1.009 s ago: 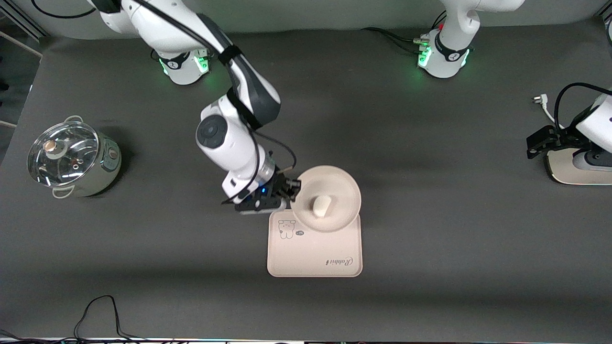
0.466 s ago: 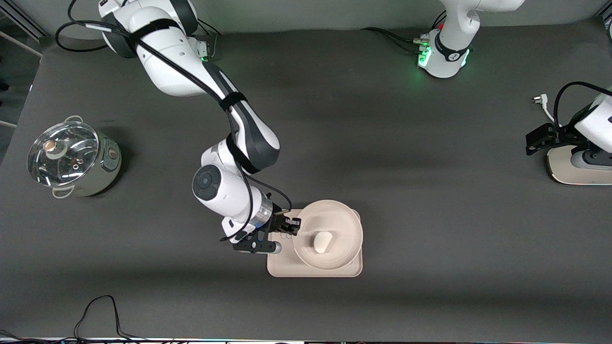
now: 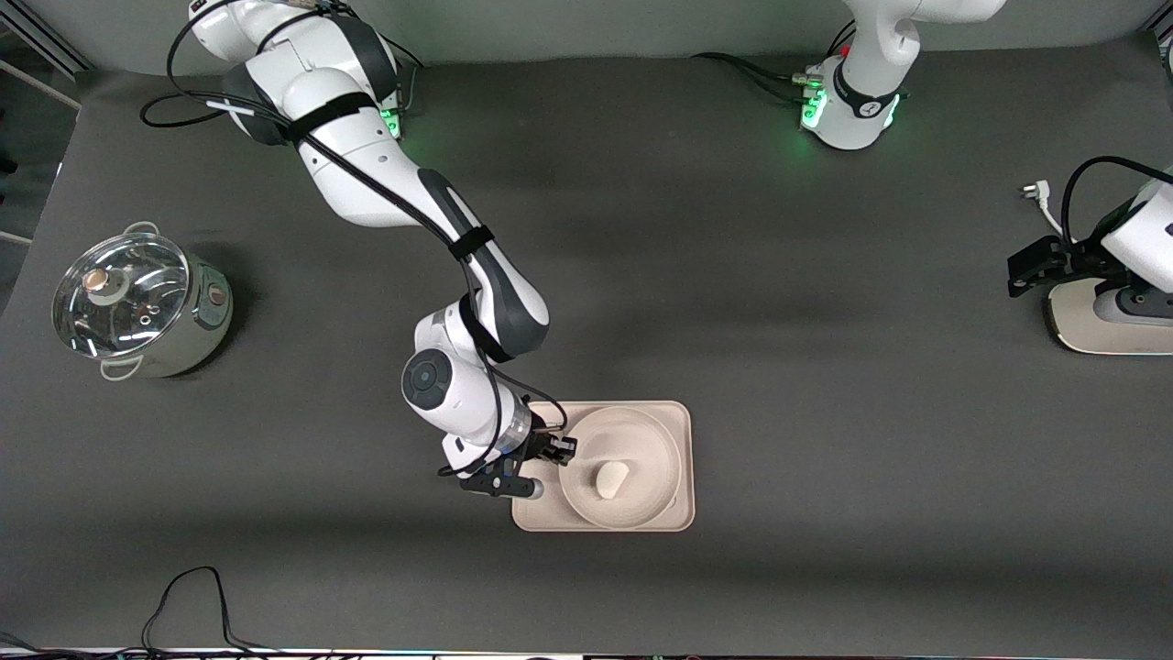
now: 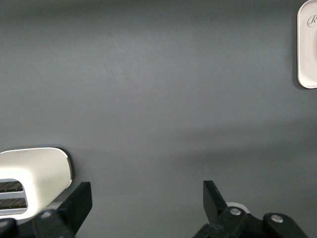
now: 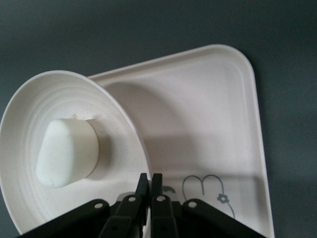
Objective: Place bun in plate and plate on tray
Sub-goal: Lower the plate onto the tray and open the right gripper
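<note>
While the right pincer (image 3: pixel 561 451) pinches the plate (image 3: pixel 641 431) rim over the tray (image 3: pixel 683 458), the left pincer (image 3: pixel 1031 266) waits wide at the dark surface (image 3: pixel 825 367) edge.

Tray's (image 3: pixel 683 458) bear drawing beside the plate, script hidden under it

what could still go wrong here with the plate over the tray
1. The right gripper is shut on the rim of the plate, which sits over the tray and looks tilted in the right wrist view. Opening before it settles could make it drop or shift.
2. The bun lies loose in the plate; a jolt might roll it out.
3. The fingers, pulling back, may drag the plate along.

The left gripper waits open near the left arm's end.
</note>
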Tool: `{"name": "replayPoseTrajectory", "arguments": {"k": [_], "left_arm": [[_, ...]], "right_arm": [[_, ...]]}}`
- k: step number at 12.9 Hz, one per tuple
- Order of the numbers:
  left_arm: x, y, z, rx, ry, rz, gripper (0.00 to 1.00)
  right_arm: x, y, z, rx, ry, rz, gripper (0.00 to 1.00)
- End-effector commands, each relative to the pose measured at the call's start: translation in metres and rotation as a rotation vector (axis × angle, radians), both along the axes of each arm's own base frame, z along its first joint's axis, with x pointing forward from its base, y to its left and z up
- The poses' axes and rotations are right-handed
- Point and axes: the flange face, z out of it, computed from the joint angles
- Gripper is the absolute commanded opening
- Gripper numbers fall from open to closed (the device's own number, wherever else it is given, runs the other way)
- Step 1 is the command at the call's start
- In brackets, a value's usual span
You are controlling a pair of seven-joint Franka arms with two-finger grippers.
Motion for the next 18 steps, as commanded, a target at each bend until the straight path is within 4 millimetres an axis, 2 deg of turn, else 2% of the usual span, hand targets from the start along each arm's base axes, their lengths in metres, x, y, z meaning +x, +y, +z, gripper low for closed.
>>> {"name": "replayPoseTrajectory", "arguments": {"k": [1,5,6,7,8,9,10,13,15,17,18], "left_arm": [[-0.004,0.001,0.006,0.003,0.002,0.005,1.00],[-0.006,0.000,0.011,0.003,0.008,0.004,1.00],[-0.006,0.001,0.011,0.002,0.010,0.006,1.00],[-0.006,0.001,0.011,0.002,0.008,0.004,1.00],[-0.005,0.001,0.011,0.002,0.010,0.006,1.00],[-0.005,0.001,0.011,0.002,0.007,0.006,1.00],[-0.006,0.002,0.012,0.002,0.007,0.007,1.00],[-0.005,0.017,0.017,-0.015,-0.006,0.033,1.00],[-0.004,0.015,0.023,-0.013,-0.016,0.028,1.00],[-0.003,0.014,0.031,-0.012,-0.030,0.016,1.00],[-0.004,0.013,0.034,-0.011,-0.031,0.012,1.00]], "right_arm": [[0.005,0.002,-0.010,0.028,-0.003,0.006,0.02],[0.002,0.001,-0.021,0.018,0.005,0.023,0.03],[0.003,0.000,-0.021,0.018,0.005,0.022,0.09],[0.002,0.000,-0.021,0.018,0.007,0.021,0.39],[0.003,0.000,-0.020,0.019,0.006,0.020,0.78],[0.003,0.000,-0.015,0.022,0.003,0.019,0.92],[0.004,0.000,-0.007,0.025,0.000,0.017,1.00],[0.005,0.001,0.041,0.033,0.033,0.040,1.00],[0.002,-0.006,0.086,0.023,0.079,0.069,1.00],[0.002,-0.031,0.146,-0.016,0.094,0.079,1.00],[-0.005,-0.047,0.178,-0.045,0.109,0.089,1.00]]}}
